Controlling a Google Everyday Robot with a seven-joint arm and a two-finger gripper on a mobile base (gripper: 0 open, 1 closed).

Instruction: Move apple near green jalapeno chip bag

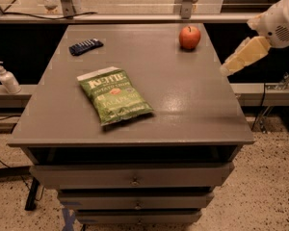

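The small round red-orange apple (190, 36) sits at the grey table's (192, 105) one o'clock, well apart from the flat green crinkly jalapeno chip bag (114, 96) at seven o'clock. The cream gripper (229, 66) hangs off the three o'clock edge, and it stands wide open. A glancing approach could roll the apple off the far edge. I count one apple, one bag and one dark blue ridged packet (85, 46).

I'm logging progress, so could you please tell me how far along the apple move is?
Nothing looks done yet: the apple sits at the far right corner of the table, well apart from the chip bag lying left of centre. In hand: the tool hangs just off the table's right edge, near the apple, touching nothing. Left: grasp the apple, carry it over and set it down by the chip bag.
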